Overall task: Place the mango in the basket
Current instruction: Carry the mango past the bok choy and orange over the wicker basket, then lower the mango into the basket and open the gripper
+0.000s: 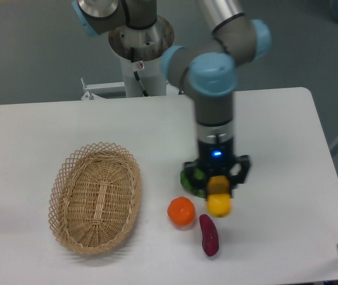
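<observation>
White table (pixel 287 136) under a grey floor backdrop, robot base pedestal (pixel 140 50) standing at the far edge. Mango (pixel 218 202) is hanging off the table surface, clenched between the fingers of the claw (pixel 218 189), with its lower yellow end sticking out below them. Claw is pointing down at a slant, blue light glowing on its body, slightly motion-blurred. Mango is sitting in the air just right of the orange (pixel 181 211) and just above the purple sweet potato (pixel 208 234), which is lying on the table pointing toward the camera. Orange and sweet potato are lying close together, not clearly touching. Green leafy vegetable (pixel 191 180), looks like bok choy, is lying behind the claw, mostly hidden by it, only the dark green leaf part peeking out at the claw's left side. Wicker basket (pixel 95 196) is sitting on the left part of the table, well apart from the mango, oval, with open lattice rim, nothing lying inside. UR5e arm (pixel 215 89) is rising from the claw toward the top of the view.
</observation>
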`<state>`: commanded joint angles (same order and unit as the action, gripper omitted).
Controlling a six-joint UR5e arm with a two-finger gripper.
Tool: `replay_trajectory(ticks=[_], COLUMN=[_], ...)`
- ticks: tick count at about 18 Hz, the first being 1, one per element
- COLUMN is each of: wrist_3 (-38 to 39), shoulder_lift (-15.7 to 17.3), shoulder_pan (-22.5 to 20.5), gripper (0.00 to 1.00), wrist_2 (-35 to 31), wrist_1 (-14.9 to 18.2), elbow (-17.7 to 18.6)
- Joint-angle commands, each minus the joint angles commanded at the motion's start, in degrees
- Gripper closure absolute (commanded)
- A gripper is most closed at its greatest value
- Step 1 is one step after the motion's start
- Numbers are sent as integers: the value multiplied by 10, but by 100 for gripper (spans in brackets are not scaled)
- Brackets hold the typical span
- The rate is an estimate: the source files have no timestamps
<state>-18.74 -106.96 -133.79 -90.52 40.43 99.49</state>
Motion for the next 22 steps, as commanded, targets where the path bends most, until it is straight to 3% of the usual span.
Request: replay_trajectory(ticks=[4,11,14,22], wrist_3=[35,50,49,40], shoulder_lift=[12,-2,-4,-31], shoulder_pan=[55,134,152,179], gripper=[65,65,65,65], wrist_2=[-4,-2,1,-1], wrist_1=[1,3,2,1], elbow=[32,47,65,68])
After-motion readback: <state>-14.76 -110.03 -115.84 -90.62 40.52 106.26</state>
